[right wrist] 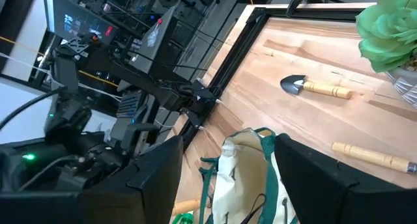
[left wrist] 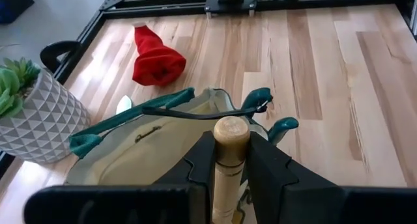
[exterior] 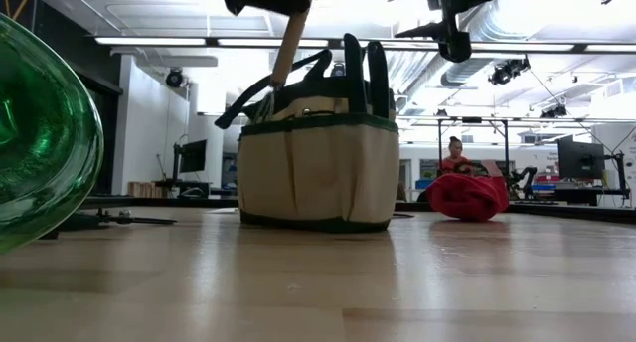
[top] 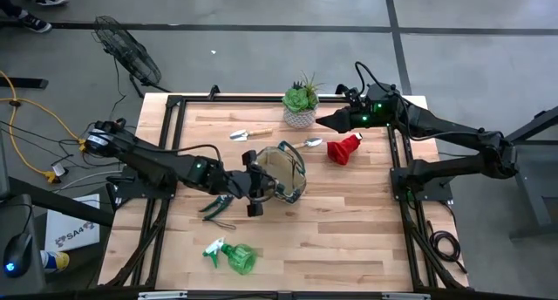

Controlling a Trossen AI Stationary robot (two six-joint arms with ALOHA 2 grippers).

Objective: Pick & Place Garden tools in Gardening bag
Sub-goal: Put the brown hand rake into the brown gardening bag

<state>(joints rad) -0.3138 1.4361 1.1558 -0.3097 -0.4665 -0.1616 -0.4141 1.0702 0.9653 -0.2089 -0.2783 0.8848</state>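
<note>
The pale planked wooden table has a smooth, faintly glossy finish. The round khaki gardening bag is soft matt cloth with dark green trim. The green spray bottle is glossy translucent plastic. The red cone-shaped piece looks matt.

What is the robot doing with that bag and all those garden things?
It is packing garden tools into the gardening bag. The left gripper is shut on a wooden-handled tool and holds it over the bag's edge. The right gripper waits, open, near the potted succulent. The red cone, spray bottle, pruning shears and a trowel lie on the table.
</note>
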